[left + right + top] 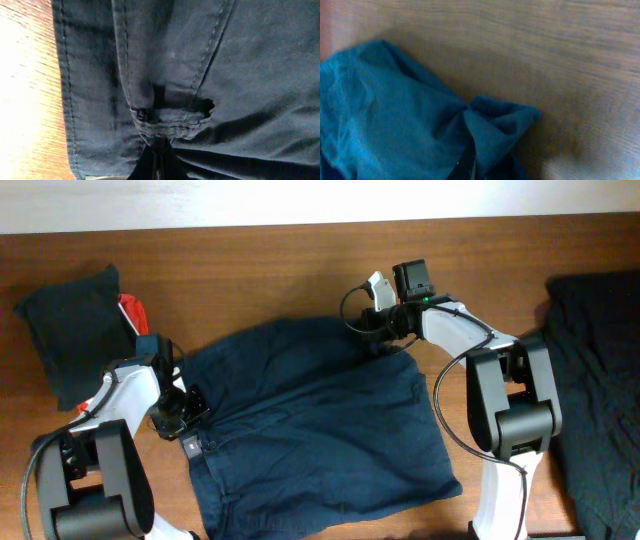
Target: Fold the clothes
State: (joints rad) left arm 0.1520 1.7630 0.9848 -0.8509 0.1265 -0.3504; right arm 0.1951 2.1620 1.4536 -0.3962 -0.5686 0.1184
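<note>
Clamped shut on the shorts (320,430) at both ends: waistband edge in the left gripper (190,420), hem corner in the right gripper (380,337). Creased and partly folded between them, long axis from grip to grip.

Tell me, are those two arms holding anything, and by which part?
Both hold the navy shorts: the left jaws pinch a fold at the waistband, the right jaws a leg-hem corner.
</note>
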